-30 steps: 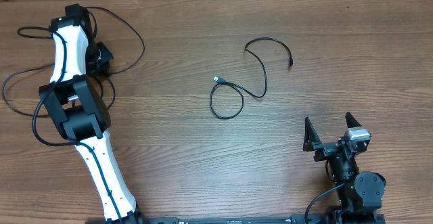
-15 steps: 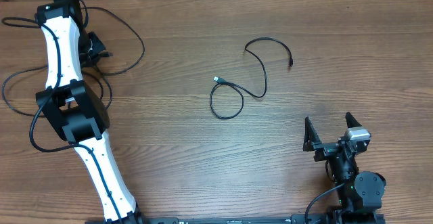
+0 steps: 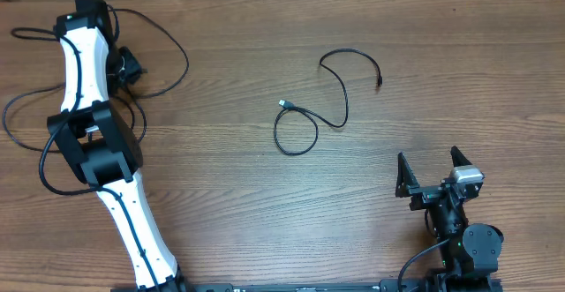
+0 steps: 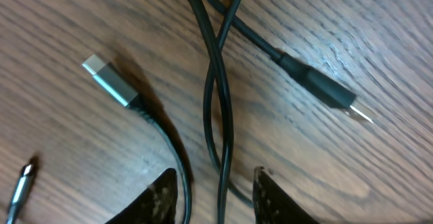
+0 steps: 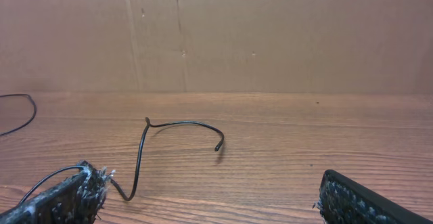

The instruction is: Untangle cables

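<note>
One cable [image 4: 220, 116] threads the parted left end effector [image 4: 216, 180].

Two arms were counted, the left arm [image 3: 84, 89] and the right arm [image 3: 459, 230]; one lone cable [image 3: 345, 107] was counted mid-table; the cords of the left tangle [image 3: 186, 60] could not be counted; three plugs were seen in the left wrist view: a silver plug [image 4: 108, 82], a black plug [image 4: 325, 92], a thin jack [image 4: 20, 183].

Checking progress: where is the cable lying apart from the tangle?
Overhead view: the lone cable lies near the middle of the table, far from the tangle by the left arm.
</note>
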Motion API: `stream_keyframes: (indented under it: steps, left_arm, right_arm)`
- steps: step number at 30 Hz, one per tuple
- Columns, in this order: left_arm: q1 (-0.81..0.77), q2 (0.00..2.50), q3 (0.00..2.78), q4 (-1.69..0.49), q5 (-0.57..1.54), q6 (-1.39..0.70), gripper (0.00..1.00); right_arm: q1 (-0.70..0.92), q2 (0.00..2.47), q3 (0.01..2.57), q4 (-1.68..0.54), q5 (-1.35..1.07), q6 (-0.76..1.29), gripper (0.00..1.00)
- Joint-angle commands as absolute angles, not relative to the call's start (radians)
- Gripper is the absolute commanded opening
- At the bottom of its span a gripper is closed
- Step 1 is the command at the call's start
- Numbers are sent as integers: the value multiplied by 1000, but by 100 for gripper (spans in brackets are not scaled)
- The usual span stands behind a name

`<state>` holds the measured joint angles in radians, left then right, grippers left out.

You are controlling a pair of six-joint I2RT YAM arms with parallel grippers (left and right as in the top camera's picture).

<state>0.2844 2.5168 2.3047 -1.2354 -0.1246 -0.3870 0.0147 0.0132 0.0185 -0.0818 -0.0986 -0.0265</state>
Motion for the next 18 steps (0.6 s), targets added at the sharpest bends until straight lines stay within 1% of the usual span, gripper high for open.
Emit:
stream_keyframes:
  steps: [1, 3, 14, 15, 17, 18]
  left_arm:
    - [299, 2485, 2270, -1192, -138, -374, 33]
    - [301, 2485, 2262, -1170, -137, -374, 29]
    - [302, 2501, 2253, -1133, -137, -369, 28]
    - [302, 2501, 2253, -1125, -135, -363, 27]
    - [302, 2501, 2254, -1118, -123, -360, 20]
    - [302, 2501, 2254, -1115, -111, -359, 19]
  right_arm:
    - [13, 11, 9, -77, -94, -31, 100]
    - [13, 11, 9, -77, -94, -31, 100]
    - [13, 11, 9, -77, -94, -31, 100]
    - [13, 11, 9, -77, -94, -31, 100]
    - [13, 11, 9, -77, -94, -31, 100]
    - [13, 11, 9, -77, -94, -31, 100]
